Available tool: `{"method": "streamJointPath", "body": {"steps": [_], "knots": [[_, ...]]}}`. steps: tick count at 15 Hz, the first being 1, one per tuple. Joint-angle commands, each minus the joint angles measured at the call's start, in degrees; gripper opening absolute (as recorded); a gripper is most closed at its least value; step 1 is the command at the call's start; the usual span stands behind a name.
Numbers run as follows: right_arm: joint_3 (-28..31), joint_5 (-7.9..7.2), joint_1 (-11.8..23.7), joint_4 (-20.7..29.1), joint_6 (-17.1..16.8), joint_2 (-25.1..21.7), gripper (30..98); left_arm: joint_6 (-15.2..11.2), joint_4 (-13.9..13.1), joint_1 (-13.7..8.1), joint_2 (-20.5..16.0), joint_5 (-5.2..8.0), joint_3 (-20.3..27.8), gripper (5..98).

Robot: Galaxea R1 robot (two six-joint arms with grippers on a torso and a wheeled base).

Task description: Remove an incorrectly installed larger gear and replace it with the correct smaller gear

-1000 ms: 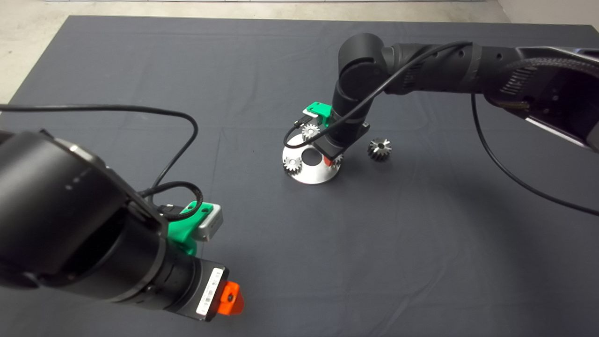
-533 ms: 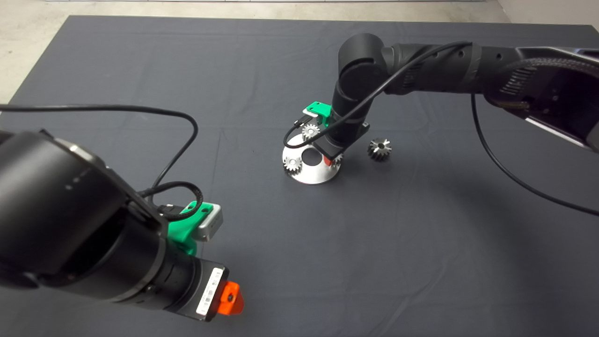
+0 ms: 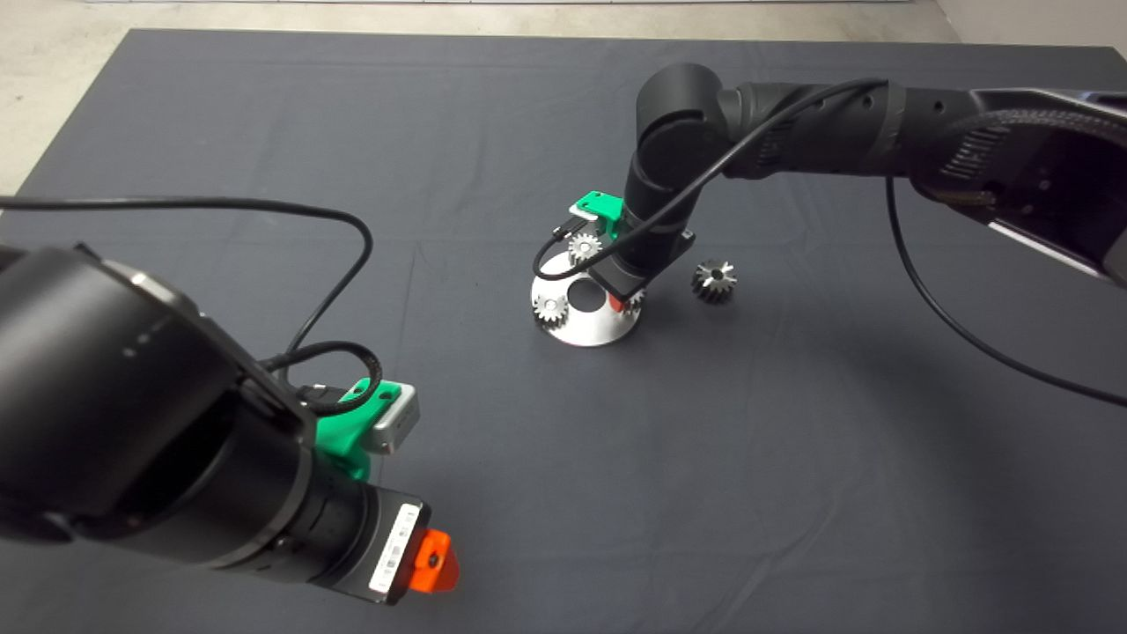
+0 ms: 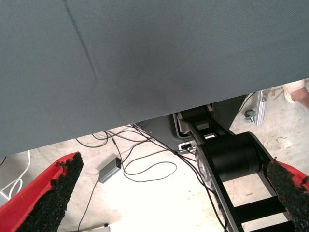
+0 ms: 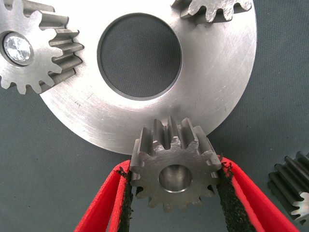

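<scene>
Beside the round plate (image 5: 227, 77), right gripper (image 5: 175, 193) clamped on smaller gear (image 5: 174, 166), larger gear (image 3: 714, 280) nearby.

Right wrist view crops larger gear (image 5: 293, 186); several spur gears (image 5: 212, 9).

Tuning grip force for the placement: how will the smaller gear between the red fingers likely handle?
The smaller gear looks like solid steel, so probably rigid and heavy for its size. The right gripper pinches it across tooth tips, so it may twist or slip. Set flat on the plate, it seems unlikely to roll.
</scene>
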Motion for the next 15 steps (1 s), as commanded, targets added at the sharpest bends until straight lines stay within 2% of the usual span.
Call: {"method": "streamJointPath", "body": {"steps": [1,15], "knots": [[2.8,-7.29,1.35,-2.01,0.37,-0.05,41.4,-0.18,-1.09,-0.67,-0.24,-0.03,0.98,98.2],[2.76,-7.29,1.7,-2.01,0.37,-2.07,41.4,-0.22,-1.06,-0.67,-0.2,-0.03,0.98,98.2]]}}
